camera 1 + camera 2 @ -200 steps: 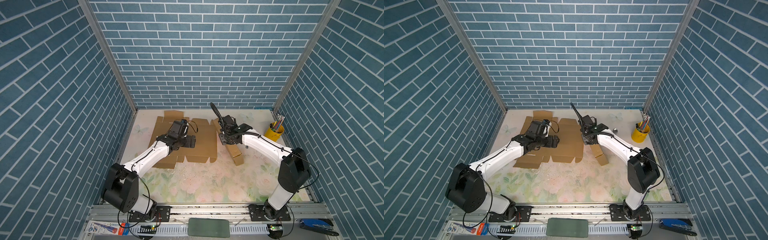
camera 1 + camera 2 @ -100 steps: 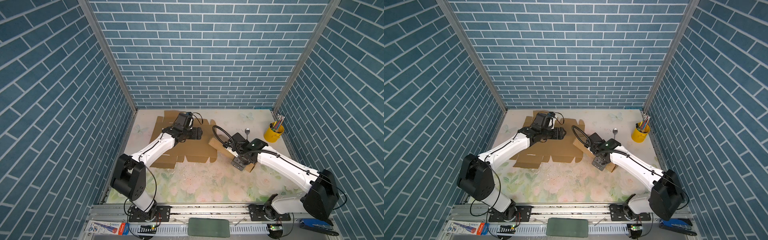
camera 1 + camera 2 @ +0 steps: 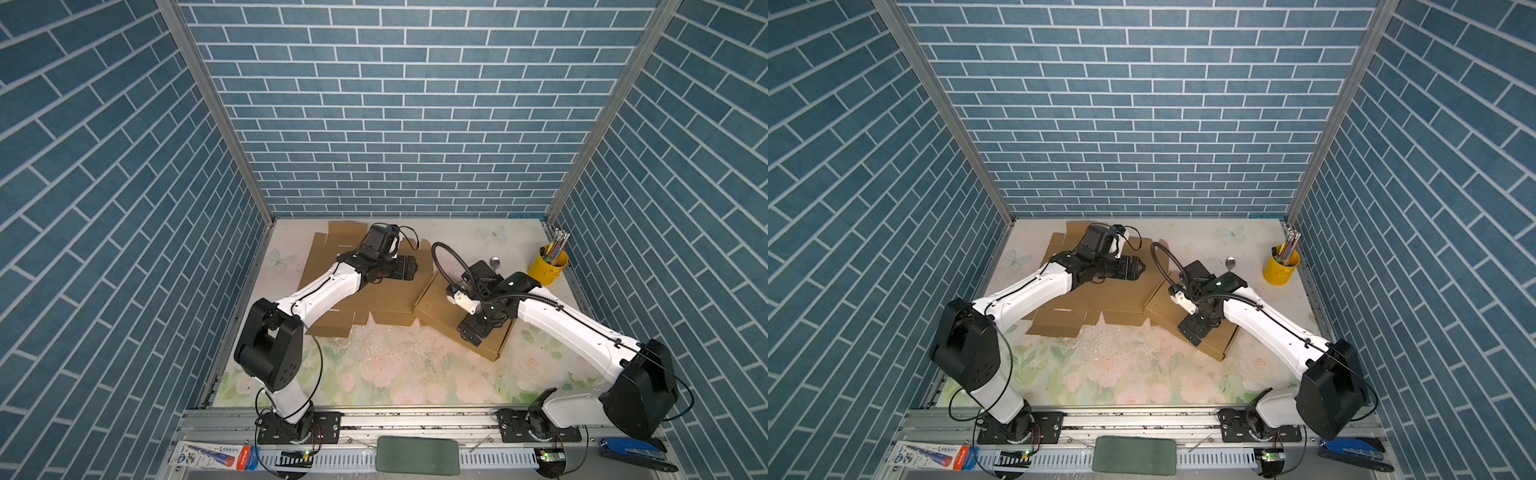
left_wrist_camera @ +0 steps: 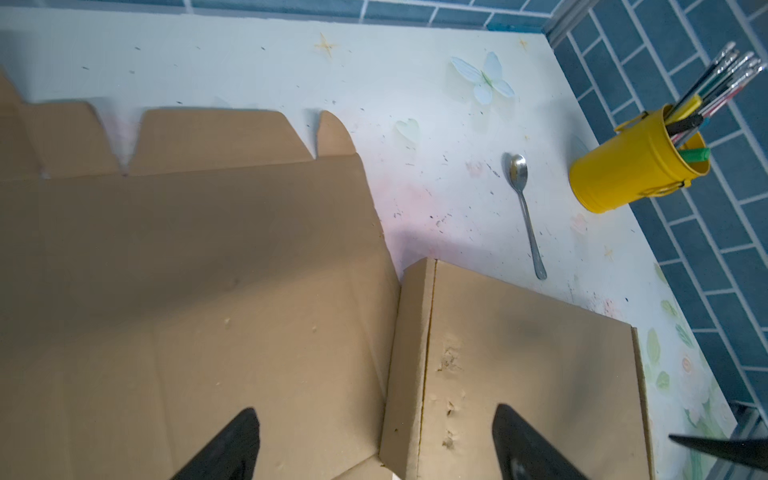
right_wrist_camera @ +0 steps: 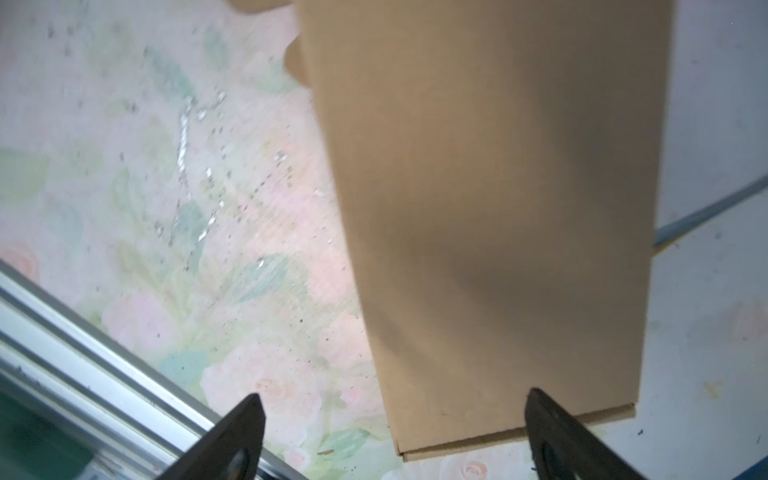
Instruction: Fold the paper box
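The paper box is a flat brown cardboard blank at the back left of the table, seen in both top views. A separate, folded box lies low at its right edge, slanting toward the front right. My left gripper hovers open over the blank near the folded box; in the left wrist view its open jaws straddle the folded box's edge without touching it. My right gripper is open just above the folded box's front end. In the right wrist view that box's corner lies between the open fingers.
A yellow cup of pens stands at the back right, with a spoon on the table beside it. An aluminium rail runs along the front edge. Blue brick walls close three sides. A blue stapler lies beyond the rail.
The right gripper swung from the blank's back right edge down to the front right, the folded box came over with it, and the jaws opened. The left gripper slid toward the back right.
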